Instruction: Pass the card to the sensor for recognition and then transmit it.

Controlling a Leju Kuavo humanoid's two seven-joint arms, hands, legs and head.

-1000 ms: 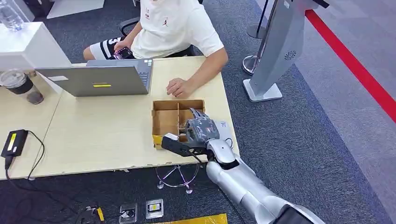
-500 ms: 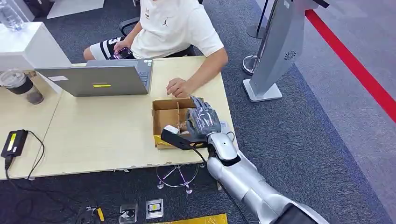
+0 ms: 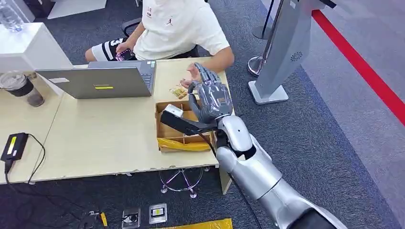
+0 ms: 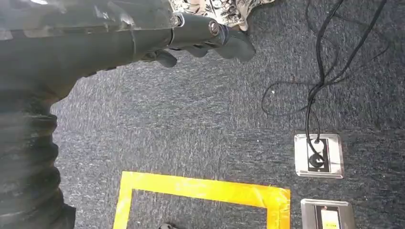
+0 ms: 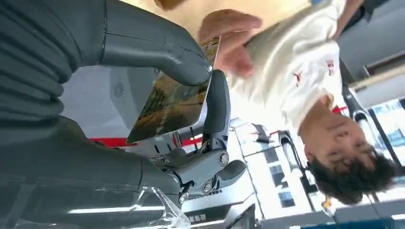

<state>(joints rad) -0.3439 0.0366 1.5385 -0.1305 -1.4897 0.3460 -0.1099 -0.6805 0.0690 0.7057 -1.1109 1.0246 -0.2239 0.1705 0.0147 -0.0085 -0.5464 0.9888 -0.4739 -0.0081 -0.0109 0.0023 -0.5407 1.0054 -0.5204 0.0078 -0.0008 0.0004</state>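
My right hand (image 3: 210, 98) is rising from the cardboard box (image 3: 168, 125) toward the person's hand (image 3: 193, 72), pinching the card (image 5: 174, 100) between thumb and finger. My left hand (image 4: 191, 33) is hanging over the carpet, holding nothing.

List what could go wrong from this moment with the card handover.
1. The card is only pinched between the right robot hand's thumb and a finger, so it might slip.
2. The person's hand sits right beside the robot hand; contact seems possible.
3. The cardboard box lies just below; a lowered arm might snag it.
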